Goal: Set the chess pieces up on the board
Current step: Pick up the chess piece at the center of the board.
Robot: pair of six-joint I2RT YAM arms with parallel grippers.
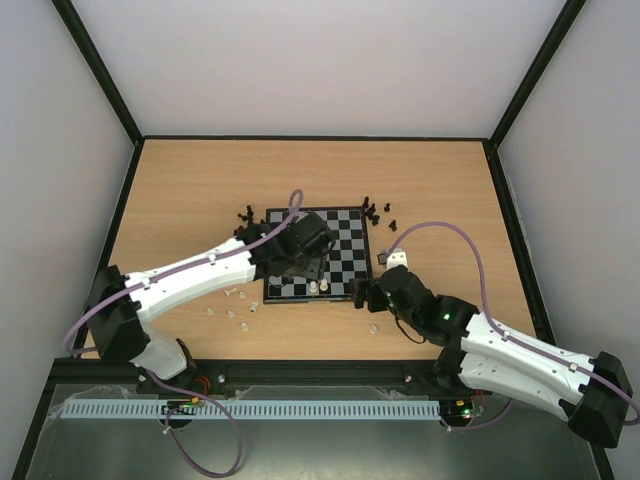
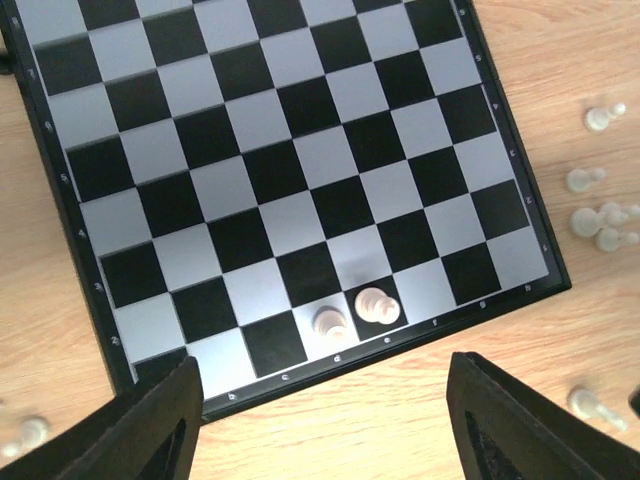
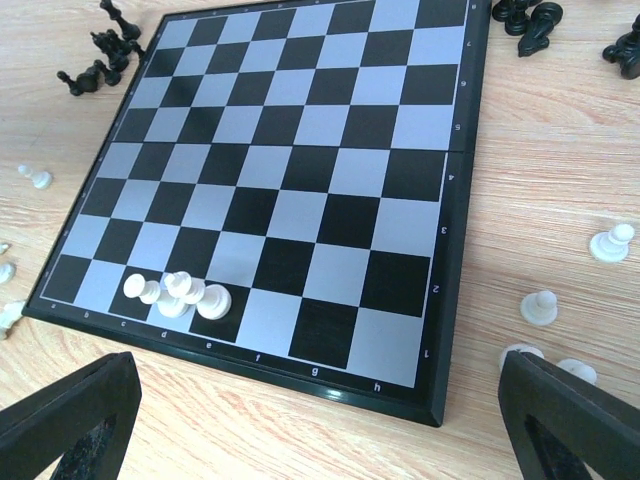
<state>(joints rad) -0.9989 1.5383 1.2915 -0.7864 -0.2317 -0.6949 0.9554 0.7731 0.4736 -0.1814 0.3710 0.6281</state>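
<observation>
**Both tools released**

The left tool (image 2: 325,415) hangs spread and empty over the board (image 1: 345,240), which lies mid-way across the surface (image 1: 200,190). A few white chess pieces (image 3: 180,293) stand along its near edge. The right tool (image 3: 320,420) gapes empty beside the board's near-right corner.

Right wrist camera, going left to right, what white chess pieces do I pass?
Cut-off white pieces at the left edge → lone white piece on the table → white cluster on the near row of the board → white pawn right of the board → white piece farthest right.
</observation>
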